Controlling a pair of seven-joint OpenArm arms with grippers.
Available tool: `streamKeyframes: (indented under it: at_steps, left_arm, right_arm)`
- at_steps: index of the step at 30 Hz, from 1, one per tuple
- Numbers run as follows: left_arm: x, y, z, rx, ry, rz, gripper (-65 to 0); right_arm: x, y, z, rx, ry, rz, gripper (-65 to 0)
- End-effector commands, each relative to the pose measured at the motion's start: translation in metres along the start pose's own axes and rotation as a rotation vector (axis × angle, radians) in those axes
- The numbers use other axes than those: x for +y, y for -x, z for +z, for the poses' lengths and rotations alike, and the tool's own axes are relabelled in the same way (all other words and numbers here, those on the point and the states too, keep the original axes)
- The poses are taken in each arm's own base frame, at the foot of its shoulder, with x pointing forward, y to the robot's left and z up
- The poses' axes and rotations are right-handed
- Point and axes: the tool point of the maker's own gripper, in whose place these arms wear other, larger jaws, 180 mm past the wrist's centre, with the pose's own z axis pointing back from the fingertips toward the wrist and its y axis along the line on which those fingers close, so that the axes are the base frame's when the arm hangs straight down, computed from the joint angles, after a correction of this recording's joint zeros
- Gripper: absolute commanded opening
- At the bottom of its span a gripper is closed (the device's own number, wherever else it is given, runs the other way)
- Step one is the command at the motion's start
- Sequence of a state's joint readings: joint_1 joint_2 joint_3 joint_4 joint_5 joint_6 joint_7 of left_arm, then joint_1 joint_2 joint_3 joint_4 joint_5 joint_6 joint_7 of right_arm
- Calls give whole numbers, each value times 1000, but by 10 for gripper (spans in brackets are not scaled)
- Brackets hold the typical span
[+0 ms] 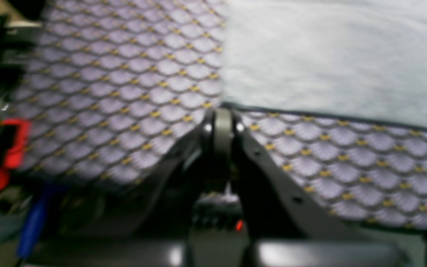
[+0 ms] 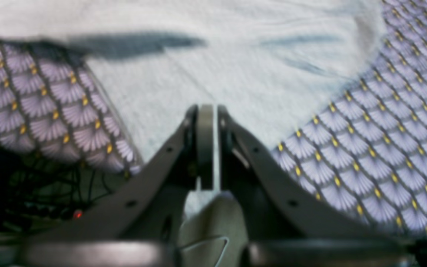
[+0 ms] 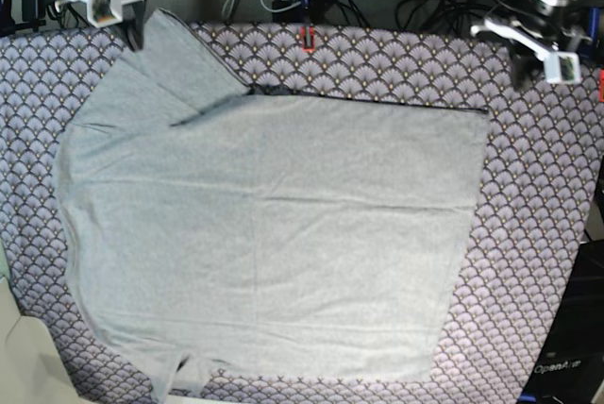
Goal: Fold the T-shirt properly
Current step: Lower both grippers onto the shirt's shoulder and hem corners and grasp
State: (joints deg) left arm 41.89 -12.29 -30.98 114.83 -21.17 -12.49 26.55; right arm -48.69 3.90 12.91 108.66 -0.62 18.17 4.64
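Across the whole base view runs one purple scallop-patterned table cloth [image 3: 547, 234], reaching the frame's left and right edges; a wide strip of it lies bare on the right side and a narrower one along the top.

On it lies the single grey T-shirt [image 3: 274, 234], spread flat and filling the centre and left of the frame. Its long axis runs left to right. Its right edge is straight and slants slightly from upper right to lower middle. The top edge shows a dark trim line running from the upper middle toward the upper right corner of the cloth. One flap of the shirt reaches up to the upper left of the frame. The left edge curves round, close to the cloth's left border, and the bottom edge nearly meets the frame's lower border.

Two arms are in view. The right gripper [image 3: 132, 31] sits at the upper left, at the tip of that raised flap; in its wrist view the right gripper [image 2: 206, 111] has its fingers pressed together with grey fabric running between and under them. The left gripper [image 3: 524, 69] hangs at the upper right, over bare cloth and apart from the shirt's corner. In its wrist view the left gripper [image 1: 222, 115] has its fingers closed together, tips just at the shirt's dark-trimmed corner; no fabric is caught there.
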Motion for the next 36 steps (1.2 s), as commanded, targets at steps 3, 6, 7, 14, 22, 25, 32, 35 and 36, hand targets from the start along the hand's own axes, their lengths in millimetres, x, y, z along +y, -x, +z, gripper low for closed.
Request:
streamKeyframes:
  at_steps: [3, 6, 7, 14, 22, 25, 32, 35, 36]
  left_arm:
    - [1, -26, -12, -39, -3, -9, -650]
    - [0, -36, -24, -22, -4, -3, -650]
    - [0, -40, -27, -21, -3, -1, -650]
    - [-10, -48, -38, 1, 24, 1, -573]
    - [-22, -46, -54, 10, 87, -17, -410]
    - [-17, -35, -68, 39, 91, 9, -337]
    - [-15, -14, -97, 107, 98, 75, -329]
    - [-22, -4, -106, 137, 118, 88, -329]
    - [-25, -3, -110, 140, 126, 91, -329]
  right_arm:
    - [-10, -11, -16, 0, 6, 24, -650]
    - [-16, -13, -32, 13, 17, 29, -650]
    - [-19, -16, -38, 15, 20, 34, -650]
    - [-25, -9, -56, 56, 33, 22, -520]
    - [-29, 1, -66, 77, 38, 5, -462]
    - [-30, 4, -69, 82, 39, 1, -465]
    - [-33, 2, -69, 80, 39, 14, -465]
    - [-33, 2, -69, 80, 39, 14, -465]
    - [-33, 2, -69, 80, 39, 14, -465]
